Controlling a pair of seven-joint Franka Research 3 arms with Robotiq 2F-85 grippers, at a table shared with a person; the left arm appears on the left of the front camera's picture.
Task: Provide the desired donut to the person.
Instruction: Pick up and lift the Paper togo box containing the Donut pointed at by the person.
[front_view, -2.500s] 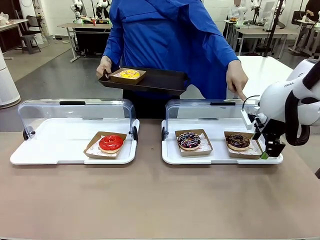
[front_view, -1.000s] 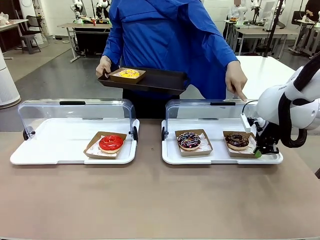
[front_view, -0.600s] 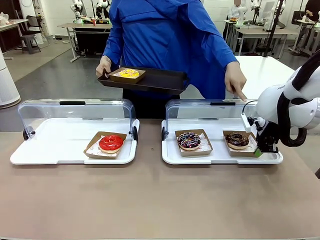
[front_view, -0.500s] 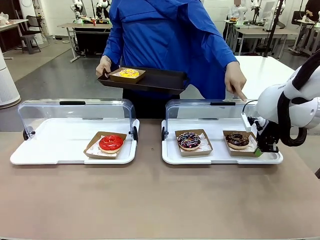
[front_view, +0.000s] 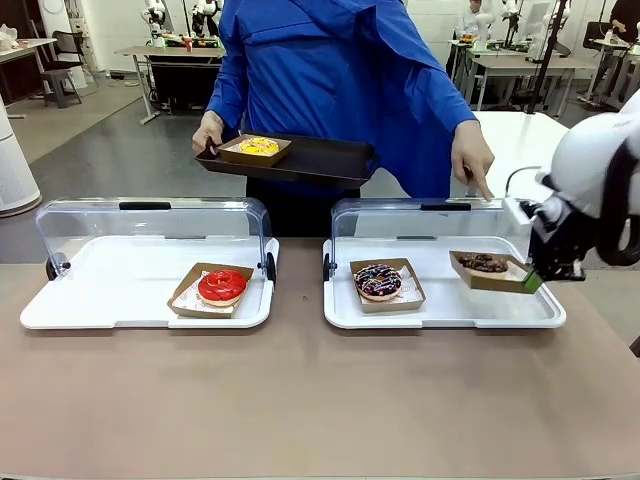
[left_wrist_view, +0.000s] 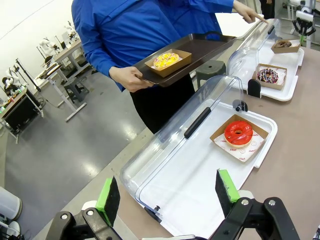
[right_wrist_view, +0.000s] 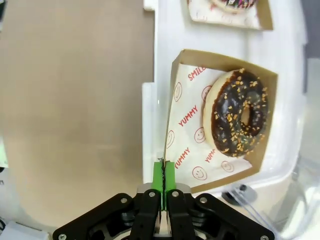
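The chocolate donut (front_view: 484, 263) with nut crumbs lies in a brown cardboard tray (front_view: 478, 280). My right gripper (front_view: 538, 279) is shut on that tray's right edge and holds it a little above the right white case (front_view: 440, 315). In the right wrist view the green pads (right_wrist_view: 170, 176) pinch the cardboard wall, with the chocolate donut (right_wrist_view: 240, 118) just beyond. The person (front_view: 340, 90) in a blue coat points a finger (front_view: 478, 183) down at this case and holds a black serving tray (front_view: 320, 160). My left gripper (left_wrist_view: 167, 192) is open, high up and off to the side of the left case.
A sprinkled dark donut (front_view: 378, 281) stays in the right case. A red donut (front_view: 222, 285) sits in the left case (front_view: 110, 290). A yellow donut (front_view: 259, 147) rests on the black tray. Both clear lids stand up at the back. Bare brown table lies in front.
The right gripper shut on the cardboard tray's edge and has lifted it with the chocolate donut up off the white case, slightly to the right. The person has stayed still.
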